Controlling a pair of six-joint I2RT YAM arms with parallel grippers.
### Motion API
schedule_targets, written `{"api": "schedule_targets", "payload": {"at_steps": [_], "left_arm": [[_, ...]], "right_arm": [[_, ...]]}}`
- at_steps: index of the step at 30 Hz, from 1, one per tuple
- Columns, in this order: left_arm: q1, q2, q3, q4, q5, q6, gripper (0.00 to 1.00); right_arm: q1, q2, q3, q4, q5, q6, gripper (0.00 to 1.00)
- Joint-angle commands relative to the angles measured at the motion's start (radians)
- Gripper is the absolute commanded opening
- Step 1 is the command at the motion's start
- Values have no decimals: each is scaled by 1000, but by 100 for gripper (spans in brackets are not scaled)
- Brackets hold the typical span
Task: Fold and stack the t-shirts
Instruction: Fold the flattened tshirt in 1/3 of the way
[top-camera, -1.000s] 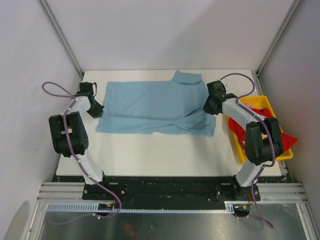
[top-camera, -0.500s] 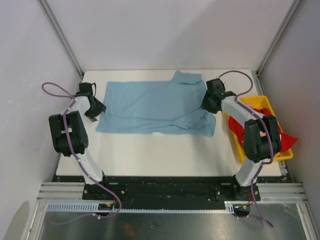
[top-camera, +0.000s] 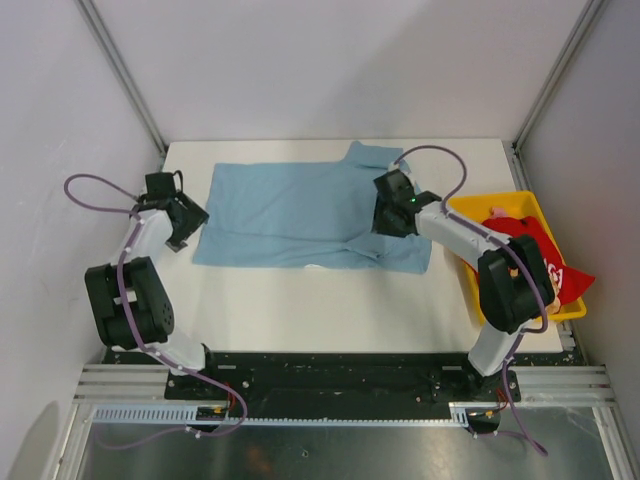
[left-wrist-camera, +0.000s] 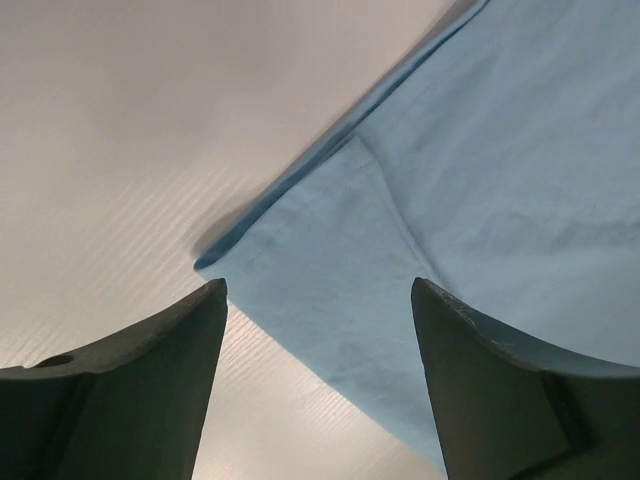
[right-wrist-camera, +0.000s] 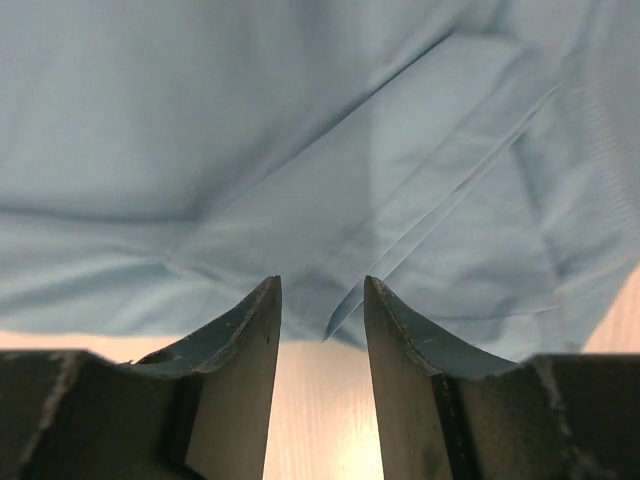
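The white surface (top-camera: 300, 300) carries the light blue t-shirt (top-camera: 290, 205). It is spread flat with a sleeve at the far right, and a flap of cloth lies doubled near its near-right corner. Just right of the shirt stands a yellow bin (top-camera: 505, 200) holding the red t-shirt (top-camera: 535, 245), which spills over the rim on the side away from the blue shirt.

The left fingers (left-wrist-camera: 150, 380) sit at the blue shirt's left edge. They are spread wide and hold nothing, and the hemmed corner of the shirt lies under the gap. The right fingers (right-wrist-camera: 240, 360) hover over the shirt's right part, just near of the sleeve. They are parted more narrowly and also empty, with a folded edge of the shirt below them.

The step in hand looks like taking fresh holds for the next fold. To do it well, each pair of fingers should come down low at the shirt's edge and pinch every layer there. The right pair, over doubled cloth, risks catching only the top layer. Both arms should then lift evenly and keep the shirt taut between them, so that the fold lands square.
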Motion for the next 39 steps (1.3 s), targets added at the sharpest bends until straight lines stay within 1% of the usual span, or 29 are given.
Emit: {"api": "schedule_targets", "payload": {"at_steps": [1, 8, 13, 19, 22, 28, 30, 33, 39], "left_arm": [[-8, -53, -50, 20, 25, -2, 79], [-8, -72, -74, 22, 35, 11, 78], [-6, -69, -76, 25, 41, 13, 77], [-7, -67, -75, 28, 45, 15, 77], [-7, -67, -76, 30, 43, 17, 77], [-6, -62, -75, 31, 44, 17, 77], [-5, -60, -75, 32, 45, 17, 77], [-6, -57, -75, 34, 49, 18, 77], [-6, -53, -77, 36, 60, 24, 77]], "right_arm": [[77, 0, -44, 4, 18, 28, 43], [140, 28, -81, 3, 52, 65, 44], [148, 39, -105, 8, 73, 76, 45], [146, 72, -114, 52, 64, 75, 45], [136, 81, -114, 72, 63, 73, 38], [122, 86, -93, 107, 59, 61, 12], [121, 101, -65, 104, 65, 53, 5], [121, 140, 1, 91, 84, 32, 1], [137, 270, 198, 39, 166, -50, 0]]}}
